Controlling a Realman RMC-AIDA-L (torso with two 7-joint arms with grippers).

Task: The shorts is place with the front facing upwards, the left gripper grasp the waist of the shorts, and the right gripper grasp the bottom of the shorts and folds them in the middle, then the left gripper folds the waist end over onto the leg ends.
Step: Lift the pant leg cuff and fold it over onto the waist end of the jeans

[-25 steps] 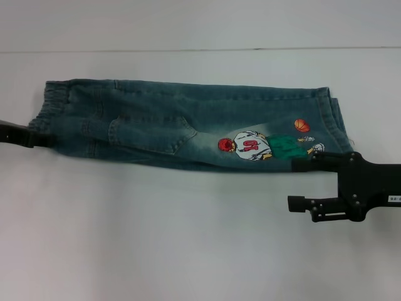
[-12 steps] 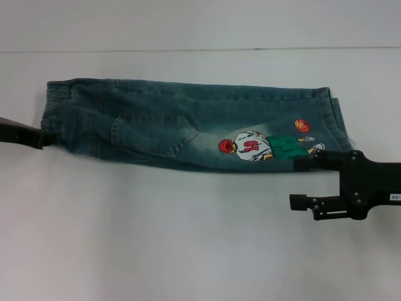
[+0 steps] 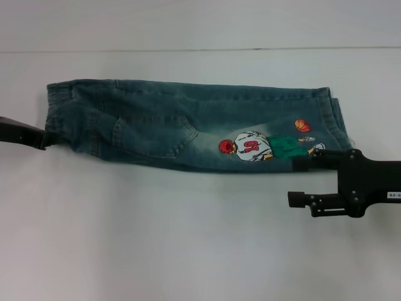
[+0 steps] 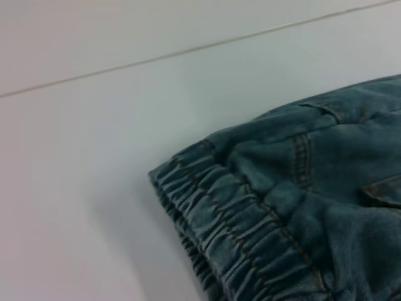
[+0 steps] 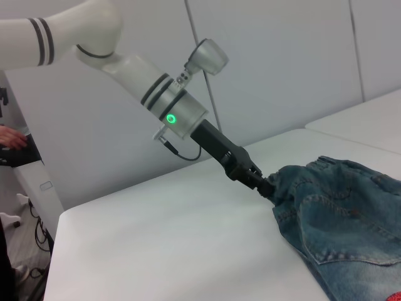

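Across the upper middle of the head view, the shorts [image 3: 188, 122] lie lengthwise, already folded. At far left the left gripper [image 3: 44, 139] pinches the waist of the shorts [image 3: 56, 113]; the leg ends [image 3: 332, 116] lie far right, where the right gripper [image 3: 299, 182] looks spread, one finger above the denim.

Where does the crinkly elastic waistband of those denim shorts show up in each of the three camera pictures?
Head view: the waist of the shorts is at the far left end, at the left gripper.
Left wrist view: the waist fills the lower middle, close up.
Right wrist view: the waist sits right of centre, at the left gripper's tip.
Shared landmark: the pocket, by the waist in every view.
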